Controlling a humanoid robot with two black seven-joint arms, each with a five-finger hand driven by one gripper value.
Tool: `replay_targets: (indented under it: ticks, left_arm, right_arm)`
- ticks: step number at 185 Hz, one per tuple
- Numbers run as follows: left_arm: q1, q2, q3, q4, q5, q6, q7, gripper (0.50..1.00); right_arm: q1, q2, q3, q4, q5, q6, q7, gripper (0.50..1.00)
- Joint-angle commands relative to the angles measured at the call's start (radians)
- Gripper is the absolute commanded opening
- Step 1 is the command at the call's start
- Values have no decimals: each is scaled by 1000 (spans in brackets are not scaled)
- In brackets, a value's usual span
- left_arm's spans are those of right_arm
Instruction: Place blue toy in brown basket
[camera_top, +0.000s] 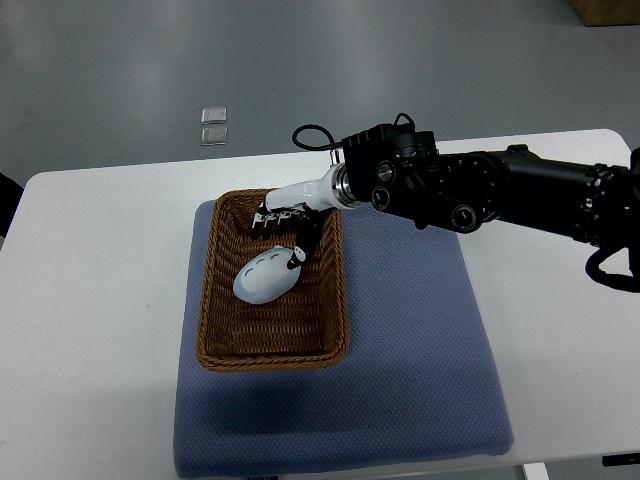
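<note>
The pale blue, egg-shaped toy (264, 277) lies inside the brown wicker basket (215, 300), in its far half. My right arm, black, reaches in from the right edge. Its white right hand (283, 238) hovers over the basket's far end. The fingers (270, 218) are spread between the far rim and the toy, and the dark thumb tip (296, 258) is at the toy's upper right end, touching it or nearly so. No finger wraps around the toy. My left arm is not in view.
The basket sits on a blue padded mat (400, 360) on a white table (90, 300). Two small clear squares (213, 125) lie on the grey floor beyond the table. A cardboard box corner (605, 10) shows at the top right.
</note>
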Motion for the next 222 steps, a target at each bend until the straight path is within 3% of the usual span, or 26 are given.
replay_targets:
  ticks: [1, 75, 94, 137, 169, 189, 222]
  left_arm:
    - [-3, 0, 0, 0, 0, 0, 0, 1000]
    - [-8, 0, 0, 0, 0, 0, 0, 1000]
    - [-8, 0, 0, 0, 0, 0, 0, 1000]
    - [-8, 0, 0, 0, 0, 0, 0, 1000]
    - [-8, 0, 0, 0, 0, 0, 0, 1000]
    - [-8, 0, 0, 0, 0, 0, 0, 1000]
    - [-8, 0, 0, 0, 0, 0, 0, 1000]
  right_arm:
    - [15, 0, 11, 1, 13, 5, 0, 842]
    - [91, 0, 166, 1, 77, 15, 11, 860]
    - [71, -54, 264, 0, 114, 12, 26, 860]
    - [-140, -167, 605, -95, 300, 2, 48, 860]
    - [-315, -161, 893, -158, 438, 2, 68, 862]
    - [-426, -155, 1043, -170, 531, 2, 71, 891]
    - [-548, -143, 1165, -184, 648, 0, 109, 905]
